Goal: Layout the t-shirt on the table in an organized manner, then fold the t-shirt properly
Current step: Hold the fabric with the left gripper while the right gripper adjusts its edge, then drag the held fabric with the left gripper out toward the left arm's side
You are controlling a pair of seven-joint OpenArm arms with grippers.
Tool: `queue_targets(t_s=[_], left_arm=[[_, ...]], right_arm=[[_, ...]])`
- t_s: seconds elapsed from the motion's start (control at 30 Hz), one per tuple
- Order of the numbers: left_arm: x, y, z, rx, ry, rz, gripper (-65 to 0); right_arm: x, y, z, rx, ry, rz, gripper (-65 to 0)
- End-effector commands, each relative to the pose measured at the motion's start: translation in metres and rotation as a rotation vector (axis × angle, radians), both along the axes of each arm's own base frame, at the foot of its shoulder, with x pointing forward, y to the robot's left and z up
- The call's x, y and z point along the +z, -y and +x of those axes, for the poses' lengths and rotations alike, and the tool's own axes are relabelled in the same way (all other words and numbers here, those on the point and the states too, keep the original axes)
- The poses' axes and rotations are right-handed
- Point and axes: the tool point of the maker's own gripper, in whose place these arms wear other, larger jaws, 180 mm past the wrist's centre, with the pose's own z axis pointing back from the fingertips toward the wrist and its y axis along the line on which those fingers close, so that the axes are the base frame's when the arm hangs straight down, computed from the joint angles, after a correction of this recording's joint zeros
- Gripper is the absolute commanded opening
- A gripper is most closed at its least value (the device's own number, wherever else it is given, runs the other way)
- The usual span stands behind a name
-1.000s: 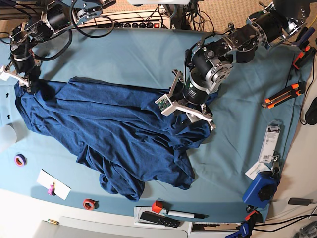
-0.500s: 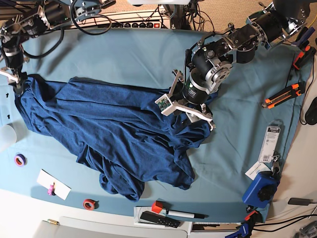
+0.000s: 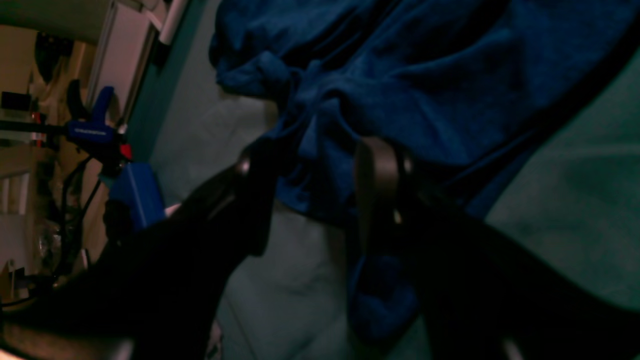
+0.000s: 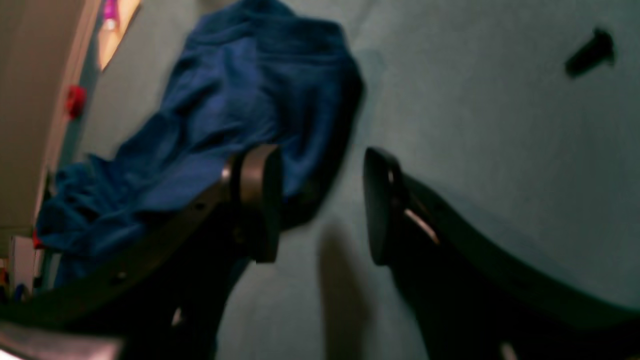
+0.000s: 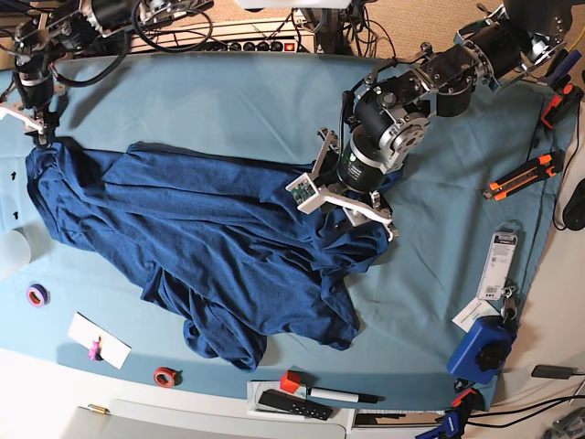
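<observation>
Left wrist view is showing the left gripper [image 3: 320,195] with its two fingers [image 3: 380,185] standing apart. Blue cloth of the t-shirt [image 3: 425,75] is bunching between them and around one finger, but I cannot tell if they are pinching it.

Over in the right wrist view, the right gripper [image 4: 320,200] is hanging open and holding nothing. One finger [image 4: 257,195] is sitting just in front of the shirt's edge, and bare table [image 4: 500,125] is showing in the gap.

From above, the t-shirt [image 5: 201,238] is lying crumpled across the middle of the table [image 5: 238,101]. Its lumpiest part is sagging toward 6 o'clock. The right gripper [image 5: 27,123] is moving at 10 o'clock, and the left gripper [image 5: 352,203] is at 3 o'clock.

I think the shirt is soft, light and floppy. It will probably droop and slide, not break. Good places to grab look like the outer edges at 9 and 3 o'clock, so pulling apart can flatten it.
</observation>
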Motion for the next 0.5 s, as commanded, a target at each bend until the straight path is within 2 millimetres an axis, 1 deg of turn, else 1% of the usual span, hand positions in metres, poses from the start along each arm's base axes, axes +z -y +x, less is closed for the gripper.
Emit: queue_targets(t_s=[0.0,0.1,0.2,0.33,0.47], left_arm=[[0.015,0.002,0.007,-0.004,0.052,-0.021,-38.0],[0.015,0.002,0.007,-0.004,0.052,-0.021,-38.0],[0.015,0.002,0.007,-0.004,0.052,-0.021,-38.0],[0.015,0.002,0.007,-0.003,0.052,-0.021,-38.0],[0.015,0.002,0.007,-0.003,0.051,-0.021,-38.0]], right_arm=[[0.011,0.009,0.008,-0.008,0.044,-0.02,-38.5],[-0.006,0.008,0.018,-0.01,0.054,0.053,-38.5],[-0.015,0.007,0.03,-0.018,0.078,0.1,-38.5],[-0.017,0.008,0.045,-0.021,0.095,0.123,-38.5],[-0.01,0.013,0.054,-0.022,0.1,0.104,-38.5]])
